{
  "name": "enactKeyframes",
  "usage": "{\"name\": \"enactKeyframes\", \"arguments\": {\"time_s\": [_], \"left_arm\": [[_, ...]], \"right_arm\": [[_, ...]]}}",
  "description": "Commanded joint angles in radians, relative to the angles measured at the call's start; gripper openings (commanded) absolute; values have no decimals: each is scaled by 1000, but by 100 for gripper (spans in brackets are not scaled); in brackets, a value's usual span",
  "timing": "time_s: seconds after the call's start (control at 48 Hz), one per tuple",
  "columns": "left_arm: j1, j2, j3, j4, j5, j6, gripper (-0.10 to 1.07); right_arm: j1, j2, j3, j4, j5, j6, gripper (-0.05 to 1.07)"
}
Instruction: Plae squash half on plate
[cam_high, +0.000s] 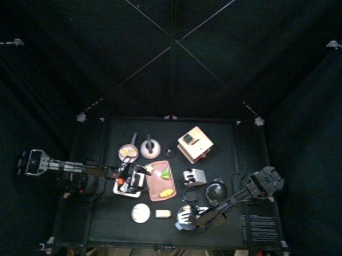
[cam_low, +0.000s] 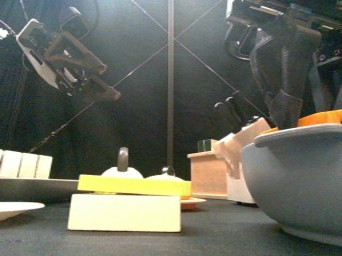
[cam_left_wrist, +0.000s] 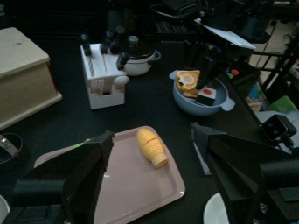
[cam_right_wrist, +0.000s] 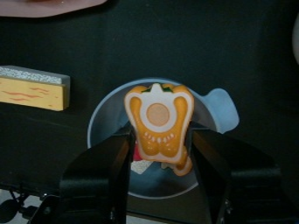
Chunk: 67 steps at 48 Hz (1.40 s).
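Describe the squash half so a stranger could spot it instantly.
Find the grey-blue bowl near the table's front edge, under the right gripper. The squash half sits in it between the open jaws: orange-tan, pale-centred and lobed, unlike the yellow block lying on the table beside it.

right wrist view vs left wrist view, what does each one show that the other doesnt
Only the right wrist view shows the yellow block beside the bowl. Only the left wrist view shows the yellow piece on the pink board, the wooden box and the white rack. Both show the squash half in the bowl.
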Motion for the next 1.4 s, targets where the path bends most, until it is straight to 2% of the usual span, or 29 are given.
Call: {"name": "enactKeyframes", "arguments": {"time_s": [0.0,0.167,0.417,0.646,0.854,1.083,1.375], "left_arm": [[-2,-6,-14,0,-8,2,103],[0,-6,-14,0,-11,2,103],[0,-29,6,12,-8,2,103],[-2,-103,49,9,-5,2,103],[0,-150,78,8,-5,2,103],[0,-175,94,8,-5,2,103],[0,-178,94,8,-5,2,103]], "right_arm": [[8,-54,-26,-11,2,0,73],[14,-63,-40,-40,2,-25,73],[-8,-61,-98,-133,-20,-149,73],[-104,-41,-112,-238,-163,-256,73],[-196,-21,-95,-353,-333,-270,73],[-285,8,-55,-434,-423,-270,74],[-348,37,-34,-457,-497,-265,78]]}}
